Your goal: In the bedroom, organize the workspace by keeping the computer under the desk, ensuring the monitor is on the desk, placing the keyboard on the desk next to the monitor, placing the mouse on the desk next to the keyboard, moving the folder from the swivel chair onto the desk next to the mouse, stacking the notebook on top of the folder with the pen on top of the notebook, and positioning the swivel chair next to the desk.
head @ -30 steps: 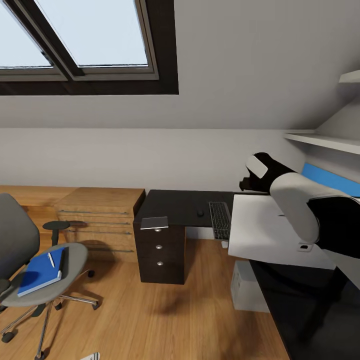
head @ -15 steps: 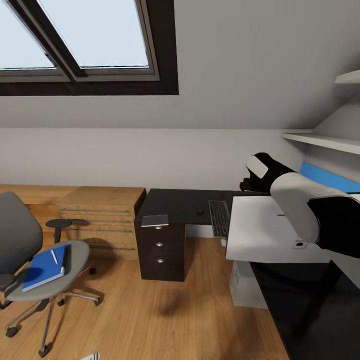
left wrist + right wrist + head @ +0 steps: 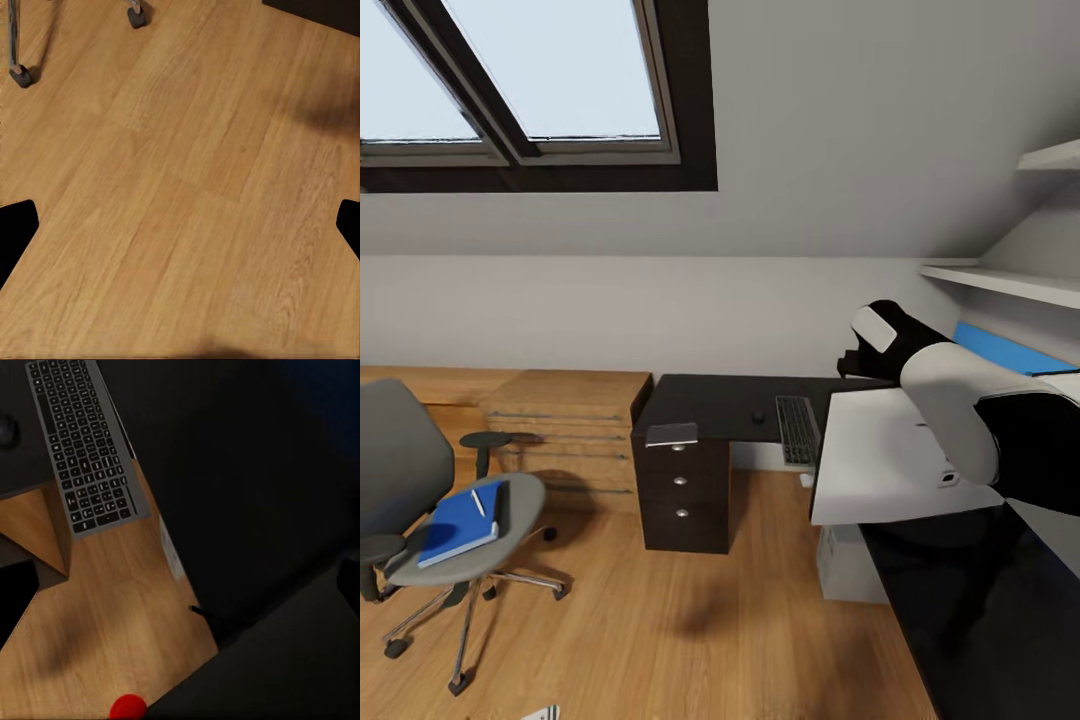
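Observation:
The grey swivel chair (image 3: pixel 400 455) stands at the left on the wood floor. On its seat lies the blue folder (image 3: pixel 455 525), with the white pen (image 3: pixel 478 502) on it; the dark notebook (image 3: pixel 501 500) lies on the black desk's front left corner. The black desk (image 3: pixel 710 405) carries the mouse (image 3: pixel 759 416) and the keyboard (image 3: pixel 797 430) (image 3: pixel 86 450), whose near end overhangs the edge. The monitor (image 3: pixel 890 460) shows its white back at the right. The computer (image 3: pixel 848 565) stands below. My right gripper (image 3: pixel 855 362) (image 3: pixel 180 585) hovers open by the monitor's top corner. My left gripper (image 3: pixel 180 225) is open over bare floor.
A light wood drawer unit (image 3: pixel 565 425) stands against the wall between chair and desk. Black desk drawers (image 3: pixel 680 495) reach the floor. White shelves (image 3: pixel 1010 285) and a blue back panel (image 3: pixel 1000 350) hang at the right. Chair castors (image 3: pixel 20 75) show near my left gripper. A red blob (image 3: pixel 127 706) lies low.
The whole picture has shifted, so the camera moved: chair and desk now sit slightly higher. My right arm keeps its place in the view.

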`<state>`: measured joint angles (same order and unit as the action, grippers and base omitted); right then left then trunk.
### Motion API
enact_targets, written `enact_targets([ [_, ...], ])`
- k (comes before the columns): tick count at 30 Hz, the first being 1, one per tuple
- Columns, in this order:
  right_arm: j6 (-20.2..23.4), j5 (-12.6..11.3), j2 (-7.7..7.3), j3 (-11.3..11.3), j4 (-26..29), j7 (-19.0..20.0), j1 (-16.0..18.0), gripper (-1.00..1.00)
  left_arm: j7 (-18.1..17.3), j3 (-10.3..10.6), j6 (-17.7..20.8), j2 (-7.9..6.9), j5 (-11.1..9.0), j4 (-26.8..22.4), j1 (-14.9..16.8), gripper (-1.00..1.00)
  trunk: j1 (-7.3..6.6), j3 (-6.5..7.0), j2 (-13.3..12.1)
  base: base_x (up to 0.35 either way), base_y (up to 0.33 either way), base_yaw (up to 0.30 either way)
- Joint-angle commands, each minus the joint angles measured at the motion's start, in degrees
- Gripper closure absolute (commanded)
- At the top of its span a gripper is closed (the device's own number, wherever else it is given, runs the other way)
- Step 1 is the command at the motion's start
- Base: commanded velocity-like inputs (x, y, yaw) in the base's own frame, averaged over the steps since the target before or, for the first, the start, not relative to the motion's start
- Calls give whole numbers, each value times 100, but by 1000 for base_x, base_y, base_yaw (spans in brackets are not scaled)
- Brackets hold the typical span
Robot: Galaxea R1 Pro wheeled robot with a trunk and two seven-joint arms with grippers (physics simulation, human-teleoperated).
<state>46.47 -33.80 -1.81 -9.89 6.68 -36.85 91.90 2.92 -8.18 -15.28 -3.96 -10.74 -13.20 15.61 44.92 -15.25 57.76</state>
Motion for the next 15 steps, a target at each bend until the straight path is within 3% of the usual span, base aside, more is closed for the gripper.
enact_targets([
  [1, 38, -62, -3, -39, 22, -32, 2, -100, 6, 18, -19, 0, -45, 2, 4, -100, -2, -8, 5, -196, 0, 0],
  [15, 38, -74, 14, -39, 44, -31, 3, -100, 6, 18, -19, 1, -42, 5, 4, -100, -2, -8, 5, -128, 0, 0],
])
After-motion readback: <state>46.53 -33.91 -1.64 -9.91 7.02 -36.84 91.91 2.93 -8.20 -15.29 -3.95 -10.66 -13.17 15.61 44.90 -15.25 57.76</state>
